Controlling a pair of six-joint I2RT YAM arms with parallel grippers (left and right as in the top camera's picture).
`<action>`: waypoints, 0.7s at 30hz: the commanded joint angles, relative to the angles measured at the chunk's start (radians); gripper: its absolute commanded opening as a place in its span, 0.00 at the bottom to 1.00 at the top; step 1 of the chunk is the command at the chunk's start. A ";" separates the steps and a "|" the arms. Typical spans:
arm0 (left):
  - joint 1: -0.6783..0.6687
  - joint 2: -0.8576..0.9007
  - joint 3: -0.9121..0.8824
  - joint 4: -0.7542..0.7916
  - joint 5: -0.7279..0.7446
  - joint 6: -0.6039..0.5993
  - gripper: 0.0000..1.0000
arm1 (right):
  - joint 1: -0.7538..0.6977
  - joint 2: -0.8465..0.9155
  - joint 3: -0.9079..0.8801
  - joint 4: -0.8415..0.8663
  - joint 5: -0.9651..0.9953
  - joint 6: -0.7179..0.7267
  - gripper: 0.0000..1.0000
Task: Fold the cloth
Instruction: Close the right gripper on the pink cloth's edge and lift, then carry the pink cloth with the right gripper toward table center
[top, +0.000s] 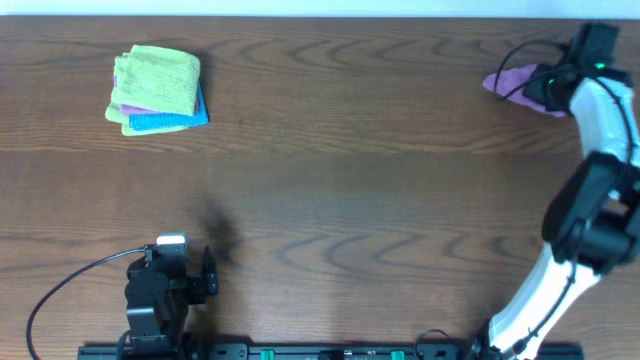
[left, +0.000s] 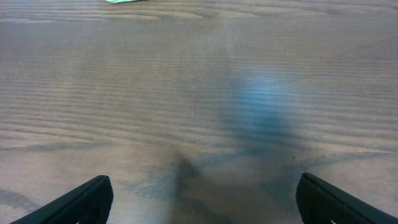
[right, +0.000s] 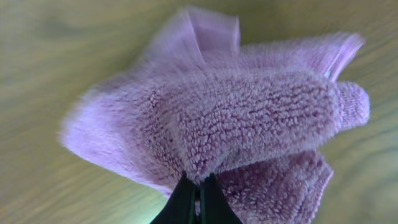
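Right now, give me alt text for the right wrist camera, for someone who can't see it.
A bunched purple cloth with a fuzzy pile fills most of the frame. It is pinched at its near edge by the right end effector, which is closed on it at the bottom of the picture. A blurred wooden table shows behind.

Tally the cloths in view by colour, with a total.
green cloth: 2
blue cloth: 1
mauve cloth: 1, pinched in the right pincer
mauve layer in the stack, apparently another cloth: 1
Total: 5
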 joint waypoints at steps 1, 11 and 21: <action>0.002 -0.005 -0.013 -0.026 -0.014 0.010 0.95 | 0.023 -0.182 0.016 -0.053 -0.047 -0.025 0.01; 0.002 -0.005 -0.013 -0.026 -0.014 0.010 0.95 | 0.229 -0.482 0.016 -0.405 -0.072 -0.047 0.01; 0.002 -0.005 -0.013 -0.026 -0.014 0.010 0.95 | 0.509 -0.509 0.002 -0.663 -0.068 -0.105 0.01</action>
